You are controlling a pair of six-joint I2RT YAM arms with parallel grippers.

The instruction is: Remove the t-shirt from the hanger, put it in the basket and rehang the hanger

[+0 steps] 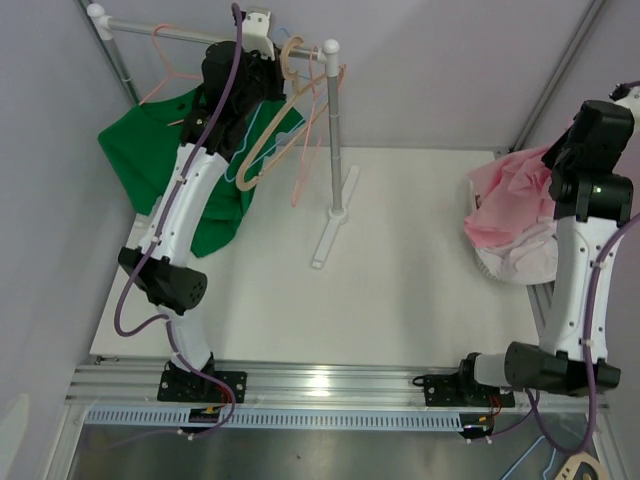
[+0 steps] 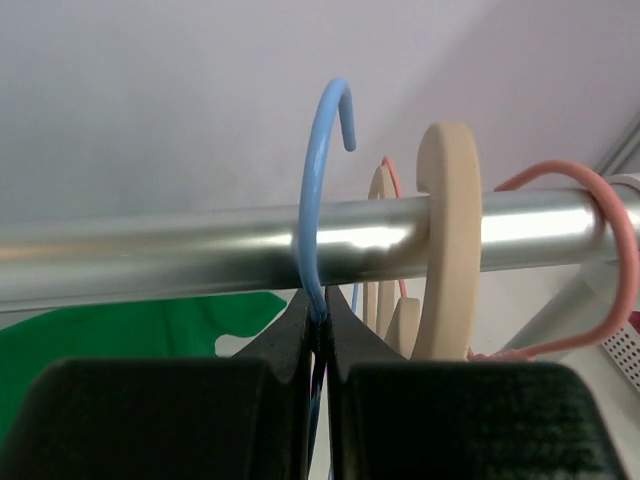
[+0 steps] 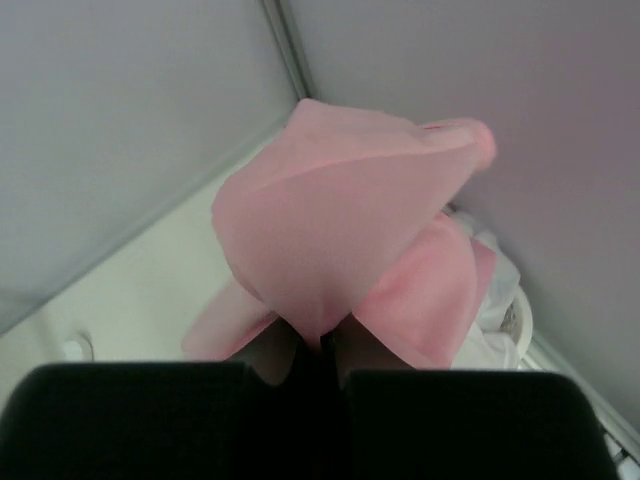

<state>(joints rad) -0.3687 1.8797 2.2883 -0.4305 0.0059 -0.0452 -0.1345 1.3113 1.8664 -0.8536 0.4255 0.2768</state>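
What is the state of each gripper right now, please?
Left gripper: closed on the thin blue wire hanger, just below the shiny metal rail.
Right gripper: closed on the soft pink cloth.

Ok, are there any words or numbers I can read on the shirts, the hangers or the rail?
None: no text can be read anywhere.
The green t-shirt shows no print.
The pink cloth is plain.
The blue hanger and the rail carry no marks.
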